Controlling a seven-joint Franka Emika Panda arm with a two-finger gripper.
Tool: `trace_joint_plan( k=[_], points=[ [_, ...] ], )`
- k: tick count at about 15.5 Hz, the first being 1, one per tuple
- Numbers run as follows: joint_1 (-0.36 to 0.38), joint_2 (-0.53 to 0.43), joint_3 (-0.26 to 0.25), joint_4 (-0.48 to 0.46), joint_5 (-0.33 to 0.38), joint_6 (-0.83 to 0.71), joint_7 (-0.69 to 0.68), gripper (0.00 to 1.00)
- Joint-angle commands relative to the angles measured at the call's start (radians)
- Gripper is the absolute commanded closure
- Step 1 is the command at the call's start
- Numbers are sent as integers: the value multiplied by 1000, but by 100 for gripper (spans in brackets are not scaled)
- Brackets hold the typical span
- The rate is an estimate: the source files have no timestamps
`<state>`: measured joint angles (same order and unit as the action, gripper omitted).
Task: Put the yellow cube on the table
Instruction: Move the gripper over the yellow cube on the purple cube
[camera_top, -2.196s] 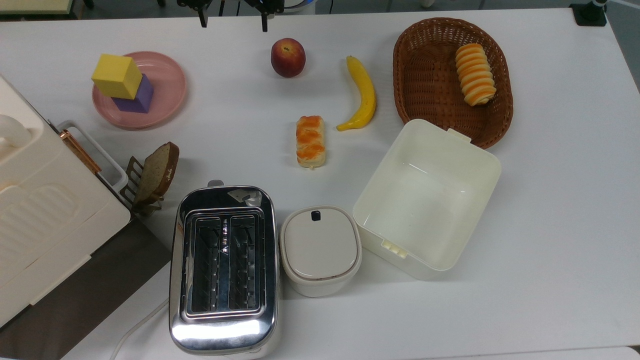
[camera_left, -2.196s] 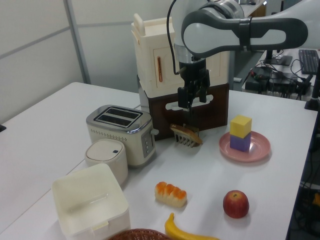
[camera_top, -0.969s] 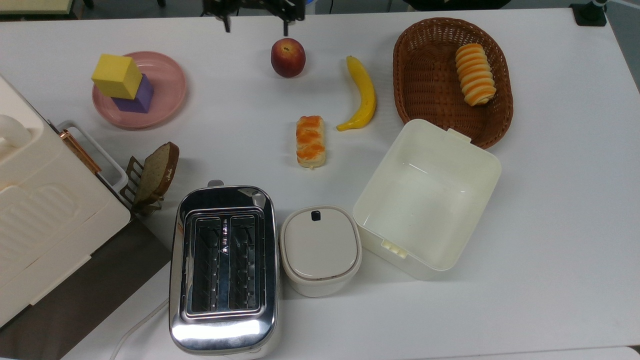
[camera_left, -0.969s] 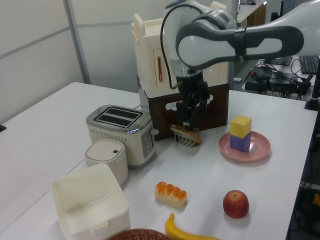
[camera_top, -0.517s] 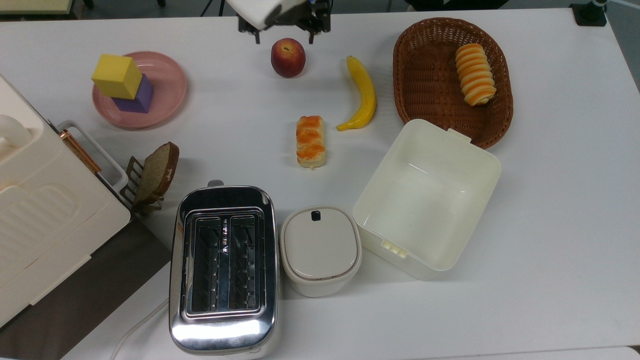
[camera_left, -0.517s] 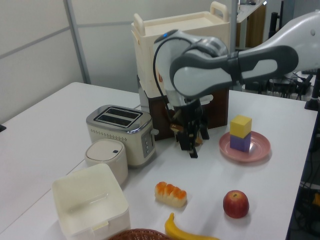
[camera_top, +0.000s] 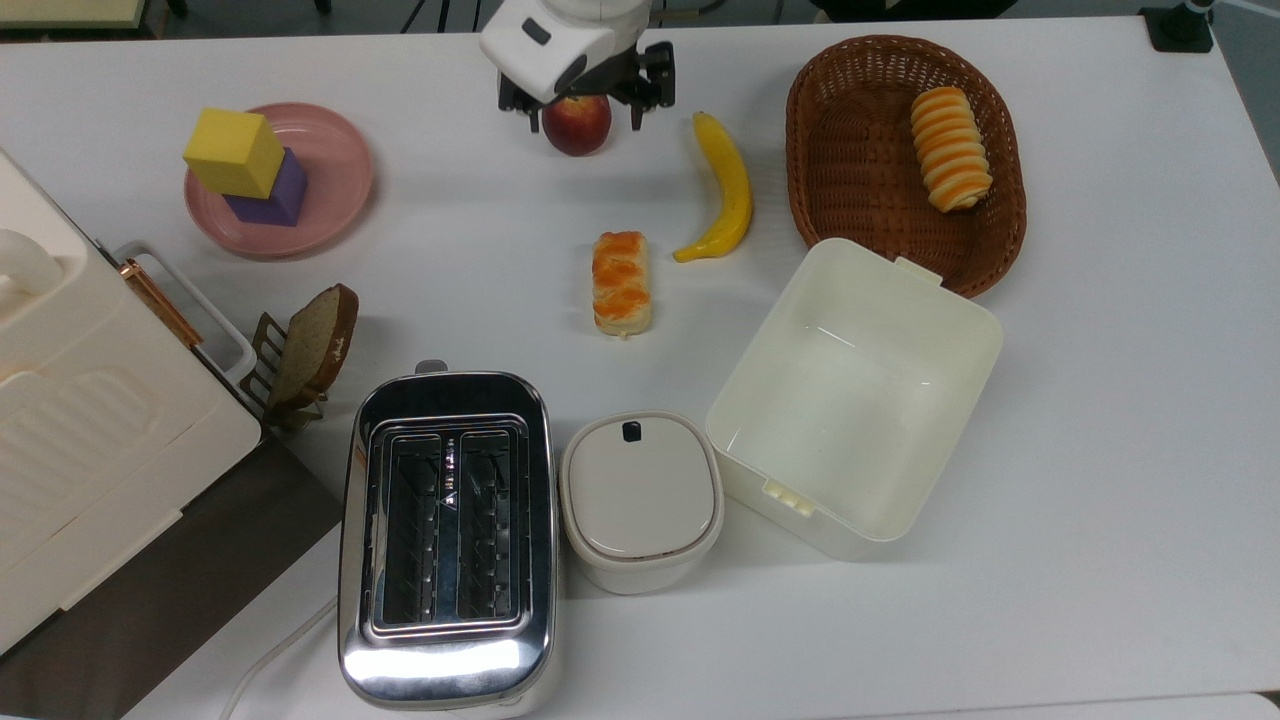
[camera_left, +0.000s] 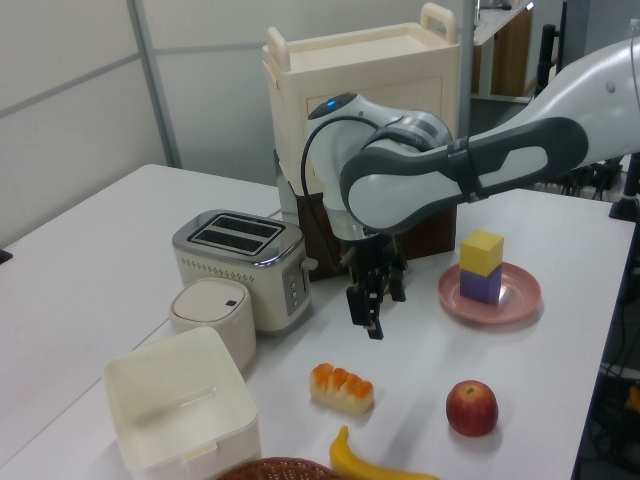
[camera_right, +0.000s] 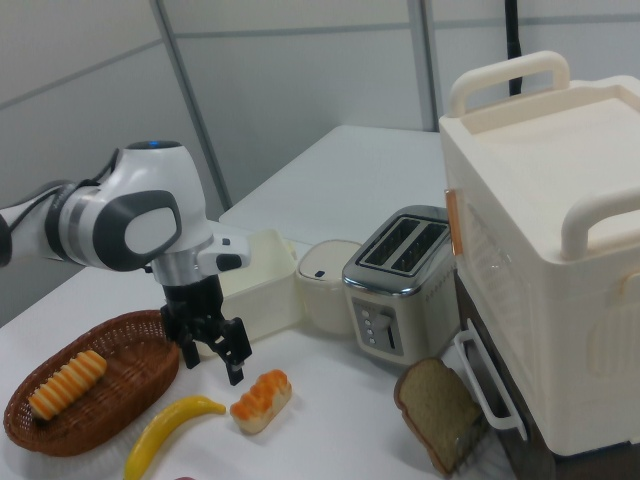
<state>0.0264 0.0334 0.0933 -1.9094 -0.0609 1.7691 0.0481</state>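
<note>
On the pink plate (camera_top: 340, 165) at the top view's far left, the yellow cube (camera_top: 233, 152) sits stacked on the purple cube (camera_top: 275, 198), slightly rotated against it. Plate rests on the white tabletop (camera_top: 1100, 400). Pincer (camera_top: 584, 108) hangs above the apple (camera_top: 577, 122) in the top view, fingers spread wide, holding nothing; well apart from the yellow cube. Left view shows the pincer (camera_left: 374, 305) pointing down over bare tabletop, between the toaster (camera_left: 242, 262) and the plate (camera_left: 515, 298), cube (camera_left: 481, 252) untouched. Right view has the pincer (camera_right: 212, 352) near the wicker basket (camera_right: 130, 350) and banana (camera_right: 170, 425). Frosted pastry (camera_top: 621, 282) lies mid-tabletop, a second pastry (camera_top: 950, 147) in the basket. Open cream box (camera_top: 855, 400) and lidded cream pot (camera_top: 640, 497) sit near the toaster. Bread slice (camera_top: 318, 340) leans in a small rack beside the big cream cabinet (camera_top: 90, 420).
</note>
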Motion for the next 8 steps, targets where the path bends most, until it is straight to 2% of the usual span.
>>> trace_joint_plan(
  k=[1, 3, 8],
  points=[
    [7, 57, -4, -17, -2, 99, 61, 0],
    [10, 117, -4, -13, -23, 174, 122, 0],
    [29, 161, -4, -10, -43, 222, 154, 0]
  ],
)
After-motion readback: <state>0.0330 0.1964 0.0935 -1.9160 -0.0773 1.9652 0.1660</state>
